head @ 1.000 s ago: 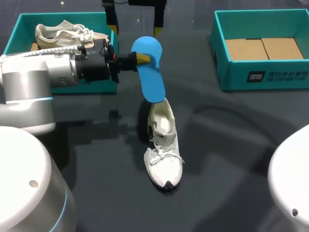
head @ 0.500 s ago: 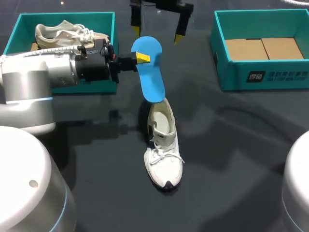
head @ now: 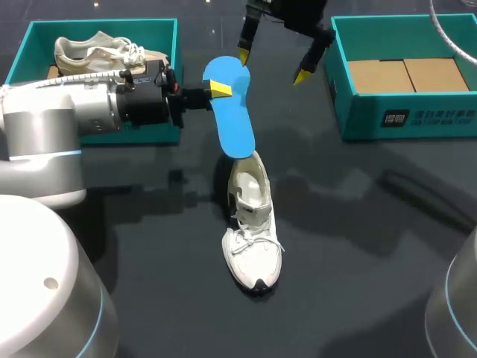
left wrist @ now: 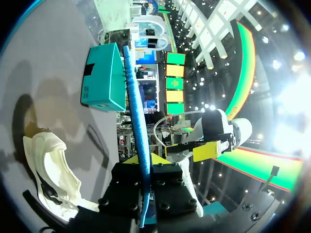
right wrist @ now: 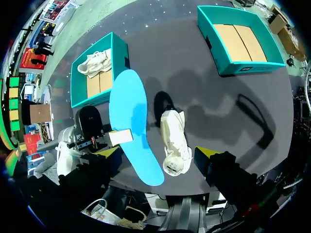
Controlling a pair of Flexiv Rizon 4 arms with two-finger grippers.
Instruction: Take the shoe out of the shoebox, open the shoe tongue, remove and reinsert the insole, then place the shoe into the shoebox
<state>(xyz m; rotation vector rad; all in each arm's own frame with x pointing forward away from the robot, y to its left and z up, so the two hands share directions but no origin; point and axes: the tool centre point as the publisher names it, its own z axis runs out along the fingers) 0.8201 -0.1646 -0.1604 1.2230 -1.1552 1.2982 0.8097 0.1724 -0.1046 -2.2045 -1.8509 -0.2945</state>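
Yellow-tipped fingers of the left pincer (head: 221,89) are clamped on the blue insole (head: 231,115), gripping it by one long edge near its toe end. The left wrist view shows the insole (left wrist: 136,107) edge-on, running straight out between that pincer's (left wrist: 144,163) two tips. The left arm (head: 45,127) comes in from nine o'clock. The insole hangs slanted, toe end toward twelve o'clock, heel end down at the heel opening of the white shoe (head: 253,239); whether the two touch cannot be told. The shoe stands on its sole near the middle of the dark table (head: 373,224), toe toward six o'clock, its mouth gaping wide. At one o'clock of the insole's toe end the right pincer (head: 272,66) hovers, fingers spread wide with nothing gripped; its own view looks down on the insole (right wrist: 130,121) and the shoe (right wrist: 175,138). At ten o'clock of the table the left shoebox (head: 104,27) holds a second shoe (head: 97,52). At two o'clock the right shoebox (head: 432,115) shows cardboard (head: 406,74) on its floor.
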